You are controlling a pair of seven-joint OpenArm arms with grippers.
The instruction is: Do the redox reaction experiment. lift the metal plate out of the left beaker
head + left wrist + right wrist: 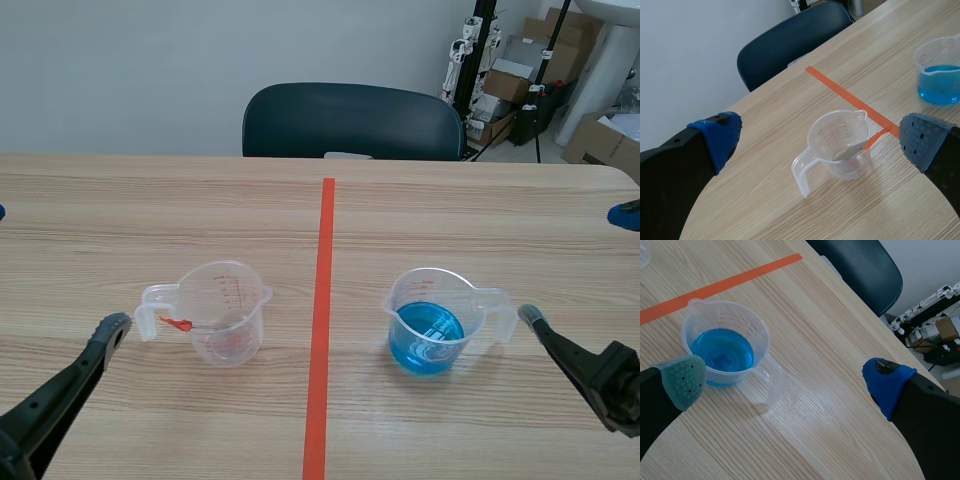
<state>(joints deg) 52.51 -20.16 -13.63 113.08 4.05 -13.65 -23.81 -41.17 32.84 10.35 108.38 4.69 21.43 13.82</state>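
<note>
The wooden table point(520, 210) fills the scene, with a dark chair point(350, 120) behind its far edge and an orange-red tape line point(322, 300) running down its middle. The left gripper point(821, 140) hovers low near the clear left beaker point(225, 315), its fingers spread wide and holding nothing. The right gripper point(786, 382) is likewise spread apart and holds nothing, just beside the right beaker point(430, 320), which contains blue liquid. The metal plate point(846, 153) leans tilted inside the left beaker, and its orange-red end pokes over the rim. The beakers stand well apart, one on each side of the line.
</note>
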